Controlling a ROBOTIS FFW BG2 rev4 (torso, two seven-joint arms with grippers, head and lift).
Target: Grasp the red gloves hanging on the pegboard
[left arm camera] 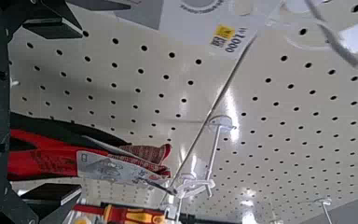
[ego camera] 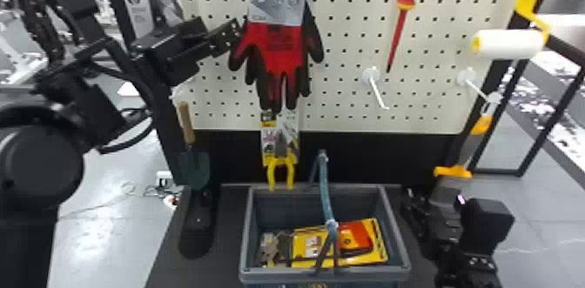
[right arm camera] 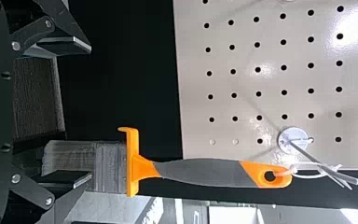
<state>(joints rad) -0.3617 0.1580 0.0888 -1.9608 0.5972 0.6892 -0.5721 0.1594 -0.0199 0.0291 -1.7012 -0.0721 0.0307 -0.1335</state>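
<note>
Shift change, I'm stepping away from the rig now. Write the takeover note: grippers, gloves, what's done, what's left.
Left gripper: open, raised at the pegboard, with the red gloves just beyond its fingertips, not closed on them.
Right gripper: open, parked low to the right of the grey basket.
Gloves: hanging on their peg on the upper pegboard, above the yellow pliers.
Done: most of the approach.
Left: finish the approach, close on the gloves, probably then draw them off the peg.
</note>
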